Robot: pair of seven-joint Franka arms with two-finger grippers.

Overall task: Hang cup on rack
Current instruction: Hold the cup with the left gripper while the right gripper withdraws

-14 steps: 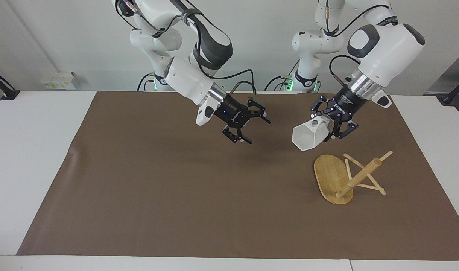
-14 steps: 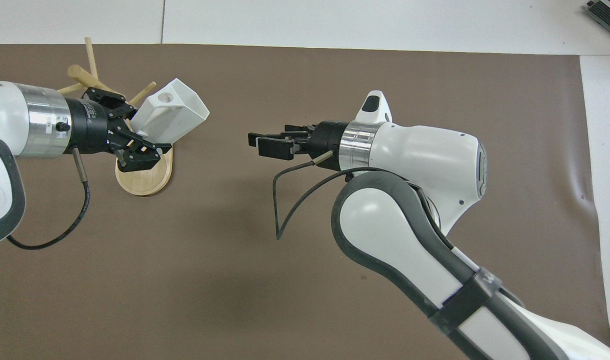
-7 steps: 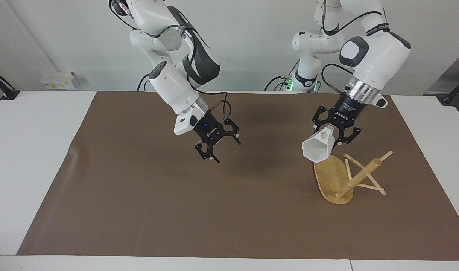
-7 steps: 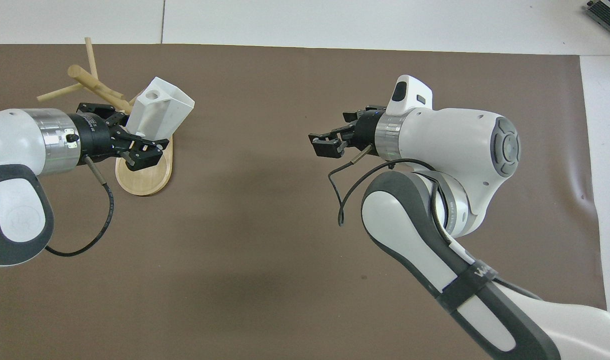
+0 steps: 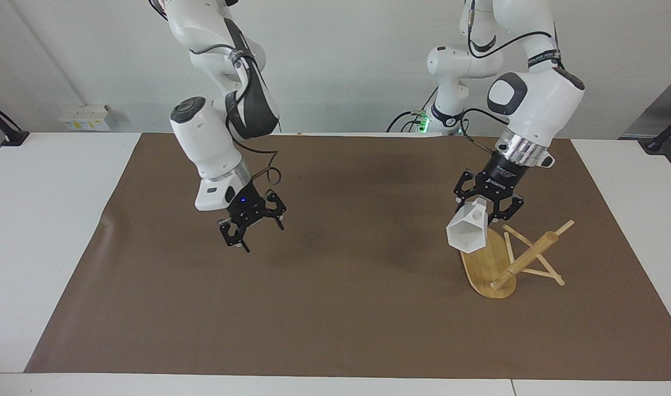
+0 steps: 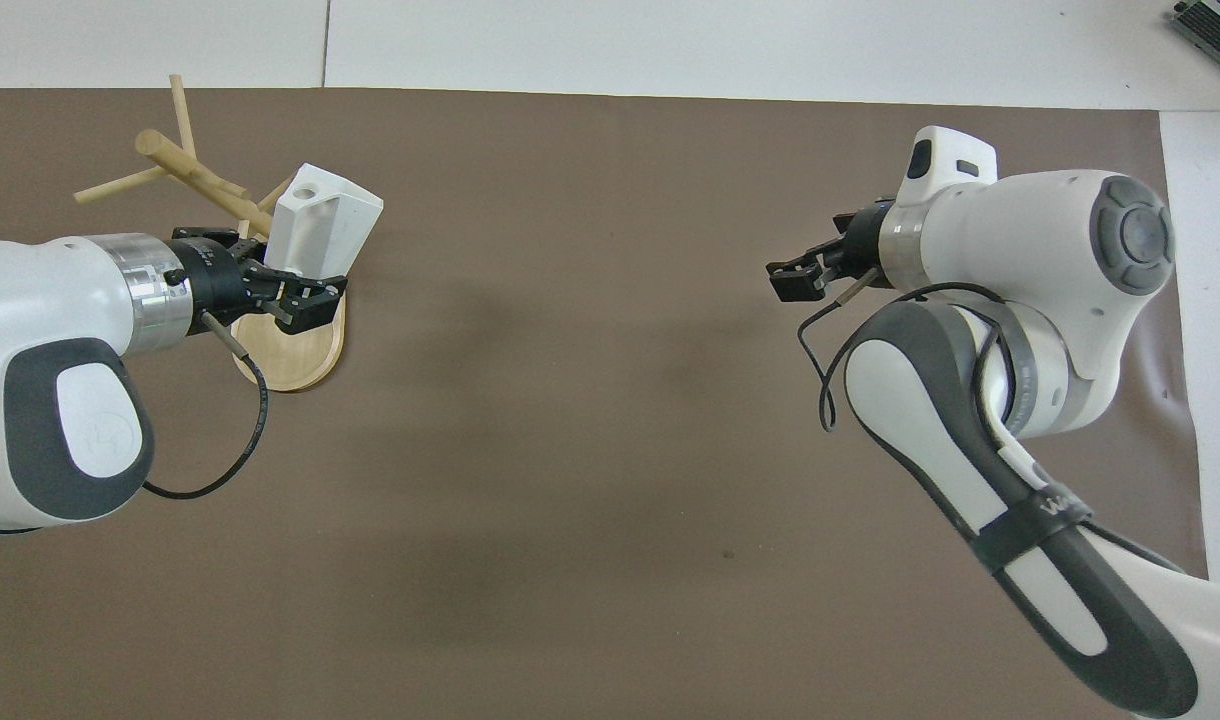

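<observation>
The white faceted cup (image 5: 467, 234) hangs in my left gripper (image 5: 488, 212), which is shut on its body. The cup's mouth tilts down, just over the oval base of the bamboo rack (image 5: 481, 264). The rack stands upright. Its post (image 5: 528, 256) rises from the base and its peg tips stick out above the mat. In the overhead view the cup (image 6: 330, 225) covers part of the rack's base (image 6: 290, 355), with the left gripper (image 6: 290, 275) beside it. My right gripper (image 5: 251, 228) is open and empty above the mat, also seen in the overhead view (image 6: 795, 280).
A brown mat (image 5: 335, 308) covers most of the white table (image 5: 44, 220). The rack's thin pegs (image 6: 120, 183) stick out toward the mat's edge at the left arm's end.
My left gripper has lowered and turned the cup, bringing it down over the rack's base. My right arm has swung away toward its own end of the table, its gripper still open.
</observation>
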